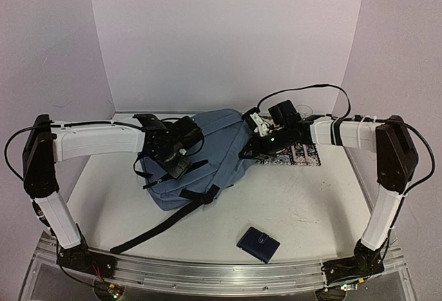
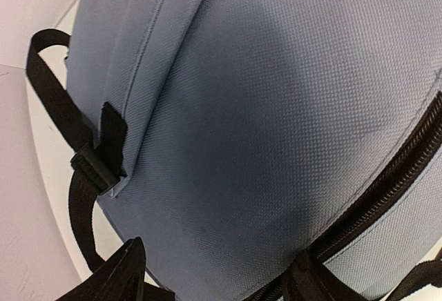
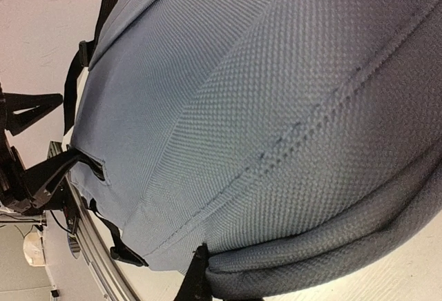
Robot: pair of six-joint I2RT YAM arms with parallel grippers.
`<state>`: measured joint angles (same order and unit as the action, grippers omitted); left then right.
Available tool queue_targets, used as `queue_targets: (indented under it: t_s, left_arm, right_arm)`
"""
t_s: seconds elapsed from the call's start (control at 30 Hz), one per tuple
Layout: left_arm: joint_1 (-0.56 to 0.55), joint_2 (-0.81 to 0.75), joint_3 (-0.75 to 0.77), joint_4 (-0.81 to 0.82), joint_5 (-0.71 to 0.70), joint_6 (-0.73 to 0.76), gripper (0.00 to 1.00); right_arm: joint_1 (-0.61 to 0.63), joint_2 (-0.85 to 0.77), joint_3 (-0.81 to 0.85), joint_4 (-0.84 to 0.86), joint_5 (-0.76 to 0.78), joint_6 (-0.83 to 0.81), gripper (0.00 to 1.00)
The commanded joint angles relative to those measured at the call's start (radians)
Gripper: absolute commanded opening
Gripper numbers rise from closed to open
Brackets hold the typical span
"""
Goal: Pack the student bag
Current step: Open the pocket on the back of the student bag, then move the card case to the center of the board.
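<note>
**Left gripper [image 2: 215, 275] spread on the student bag [image 1: 207, 163]; right gripper [image 1: 250, 149] unreadable**

Left fingers [image 2: 123, 277] are seen set wide apart, with the bag's fabric bulging between them. Only one right fingertip [image 3: 199, 273] is shown, at a folded seam, so it cannot be told whether that gripper is spread or pinching. A small dark navy wallet [image 1: 259, 244] is seen lying apart by the near edge of the table [image 1: 311, 197], right of centre. A patterned flat item [image 1: 298, 154], half covered by the right arm, is found just beside the bag toward the right edge; what it is cannot be made out. The bag is laid mid-table, nearer the far edge. It shows a slate-blue weave, black straps [image 1: 155, 228] trailing toward the near-left corner, and a black zip [image 2: 397, 177] cut off by the frame.
</note>
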<state>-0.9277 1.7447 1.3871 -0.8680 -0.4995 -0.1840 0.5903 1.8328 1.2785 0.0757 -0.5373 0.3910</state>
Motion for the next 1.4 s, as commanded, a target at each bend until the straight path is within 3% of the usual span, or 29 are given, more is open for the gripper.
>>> queue_targets:
  t_s: [0.0,0.2,0.37,0.4,0.63,0.87,0.93,1.17,1.37]
  left_arm:
    - [0.012,-0.016,-0.001,0.046,-0.184,0.009,0.65]
    - [0.014,-0.038,-0.054,0.141,-0.197,0.065,0.49]
    - [0.013,-0.082,-0.061,0.15,-0.135,0.077,0.04]
    - [0.013,-0.097,-0.066,0.149,-0.126,0.071,0.01]
    - [0.011,-0.221,-0.063,0.117,-0.052,0.021,0.0]
    - [0.006,-0.283,-0.001,0.02,0.048,-0.085,0.0]
    - [0.007,-0.291,0.007,0.005,0.073,-0.124,0.0]
    - [0.028,-0.264,0.022,-0.001,0.144,-0.275,0.0]
    - [0.059,-0.215,0.096,0.004,0.171,-0.314,0.0]
  right_arm:
    - [0.013,0.005,0.049,0.018,-0.035,-0.014,0.03]
    - [0.017,0.016,0.065,0.018,-0.044,-0.014,0.03]
    - [0.028,0.028,0.094,0.017,-0.049,-0.014,0.03]
    - [0.03,0.031,0.1,0.016,-0.049,-0.014,0.03]
    - [0.042,0.065,0.146,0.012,-0.045,-0.013,0.04]
    - [0.052,0.143,0.235,0.001,-0.022,-0.033,0.15]
    - [0.052,0.163,0.27,-0.016,-0.014,-0.047,0.22]
    - [0.052,0.079,0.245,-0.074,0.034,-0.122,0.66]
    - [0.053,-0.117,0.039,-0.186,0.078,-0.183,0.85]
